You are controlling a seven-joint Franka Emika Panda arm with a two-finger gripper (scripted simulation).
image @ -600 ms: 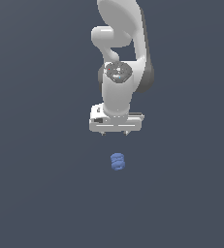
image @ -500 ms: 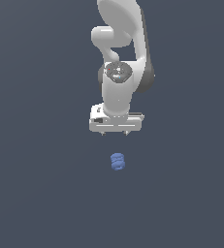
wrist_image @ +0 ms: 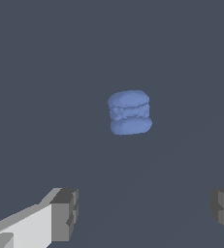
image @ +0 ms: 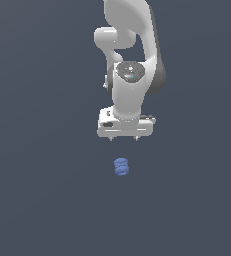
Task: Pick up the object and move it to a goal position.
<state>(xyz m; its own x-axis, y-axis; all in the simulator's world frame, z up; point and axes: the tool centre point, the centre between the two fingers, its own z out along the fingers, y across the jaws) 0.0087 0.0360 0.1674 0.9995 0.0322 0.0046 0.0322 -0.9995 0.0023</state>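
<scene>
Task barely begun: nothing grasped, nothing lifted, no goal marker visible in either view

Gripper [image: 123, 138] empty, jaws spread wide, gap far wider than object; hangs above object, clear air between, no contact

Object [image: 121, 167] rests on plain dark floor, just below gripper, a bit toward exterior view's left of its centre; wrist view shows it ahead of fingers [wrist_image: 65, 213], not between them

Left to do: descend, close, lift, carry to goal

Count: one object, one gripper, two fingers

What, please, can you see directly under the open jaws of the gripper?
Only bare dark floor lies under the gripper; the blue object sits apart, ahead of it. Nothing there is covered.
</scene>
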